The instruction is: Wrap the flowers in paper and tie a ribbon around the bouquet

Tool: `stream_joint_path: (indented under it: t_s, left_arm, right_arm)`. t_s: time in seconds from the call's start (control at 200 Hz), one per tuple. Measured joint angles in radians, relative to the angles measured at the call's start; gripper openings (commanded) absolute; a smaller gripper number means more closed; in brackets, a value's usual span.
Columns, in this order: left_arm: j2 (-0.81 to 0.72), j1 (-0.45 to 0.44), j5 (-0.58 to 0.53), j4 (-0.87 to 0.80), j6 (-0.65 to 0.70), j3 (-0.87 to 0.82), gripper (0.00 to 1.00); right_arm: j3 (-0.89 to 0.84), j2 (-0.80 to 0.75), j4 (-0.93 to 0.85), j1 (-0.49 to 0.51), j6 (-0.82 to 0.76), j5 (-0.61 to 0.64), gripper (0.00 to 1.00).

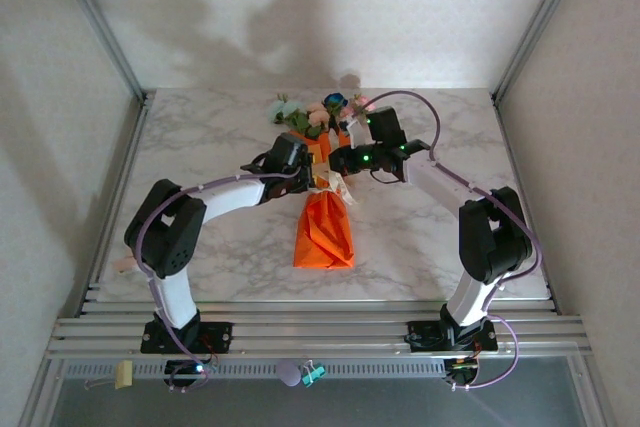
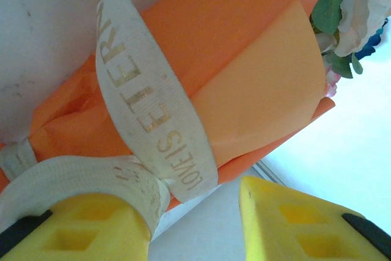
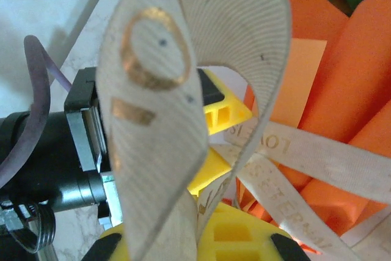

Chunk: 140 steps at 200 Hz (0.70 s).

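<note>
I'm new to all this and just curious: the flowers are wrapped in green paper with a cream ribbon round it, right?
Not quite: the paper is orange, not green, as the left wrist view shows. The flowers are wrapped in it, with a cream ribbon round it.

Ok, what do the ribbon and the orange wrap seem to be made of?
The ribbon: apparently woven fabric, matte cream; fine ribbed weave shows, with metallic gold printed lettering. The paper: probably thin matte sheet paper, bright orange; it holds sharp folds, and one single layer looks paler, as if slightly translucent.
</note>
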Motion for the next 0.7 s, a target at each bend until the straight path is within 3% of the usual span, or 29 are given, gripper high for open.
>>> stream_joint_path:
  t_s: [0.2,0.335,0.591,0.701]
  left_arm:
    - [0.062,0.006,0.019,-0.034,0.000,0.068,0.49]
    - [0.109,0.015,0.050,-0.078,0.000,0.134,0.48]
    - [0.166,0.025,0.108,-0.156,0.000,0.206,0.15]
    - [0.171,0.025,0.128,-0.159,0.000,0.206,0.06]
  right_arm:
    - [0.000,0.000,-0.006,0.000,0.006,0.000,0.00]
    - [-0.001,0.000,-0.005,0.004,0.010,0.000,0.00]
    - [-0.007,0.000,-0.005,0.011,0.010,0.000,0.00]
    - [-0.005,0.001,-0.010,0.011,0.010,-0.008,0.00]
